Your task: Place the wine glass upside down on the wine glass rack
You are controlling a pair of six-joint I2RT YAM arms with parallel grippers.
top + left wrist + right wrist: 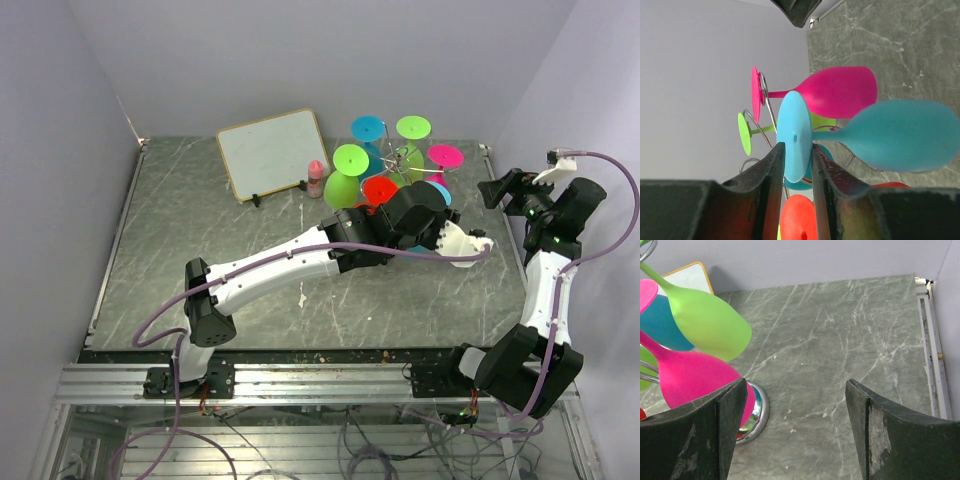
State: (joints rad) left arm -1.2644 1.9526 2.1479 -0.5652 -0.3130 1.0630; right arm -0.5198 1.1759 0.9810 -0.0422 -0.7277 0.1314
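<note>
Wine glass [900,135] is pale blue, opaque, slender-stemmed.

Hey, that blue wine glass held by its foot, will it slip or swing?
Probably light plastic: the blue wine glass looks opaque and matte. It may pivot, since the left fingers pinch only its thin foot, bowl far out.

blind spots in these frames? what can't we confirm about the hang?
- Top view: where the left gripper clamps the blue wine glass; the left arm hides it with its own wrist.
- Left wrist view: whether that glass's stem sits in a loop of the rack; its foot covers the wire.
- Left wrist view: red glass, cut off by the bottom edge.
- Right wrist view: rack post, past the left edge; pink glass covers part of the base.
</note>
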